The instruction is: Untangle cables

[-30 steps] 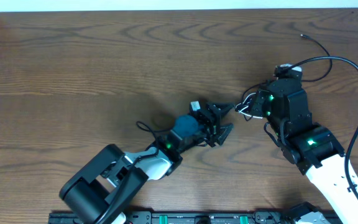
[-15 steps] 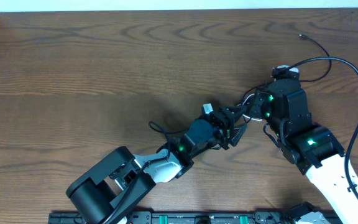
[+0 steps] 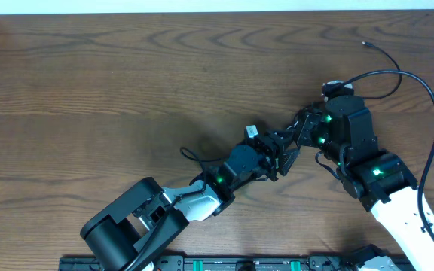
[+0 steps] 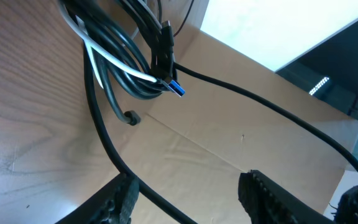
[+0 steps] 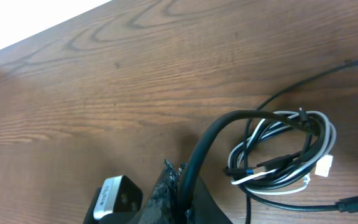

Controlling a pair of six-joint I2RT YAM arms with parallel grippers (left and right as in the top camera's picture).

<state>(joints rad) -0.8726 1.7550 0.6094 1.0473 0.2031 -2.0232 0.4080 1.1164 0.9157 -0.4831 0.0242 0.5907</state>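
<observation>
The left gripper is part open. Its two fingers stand apart, and one black cord crosses the gap between them without being clamped. Beyond the fingers, in the wrist view, is the bundle of cables: black cords, one white cord, and a blue plug jutting from the side. The right gripper is closed, pinching a black strand that rises from its fingertips into the same coil. A white plug sits at the coil's edge. It is unclear whether the coil rests on the wooden table or just off it. Seen from overhead, both grippers meet right of the table's centre.
</observation>
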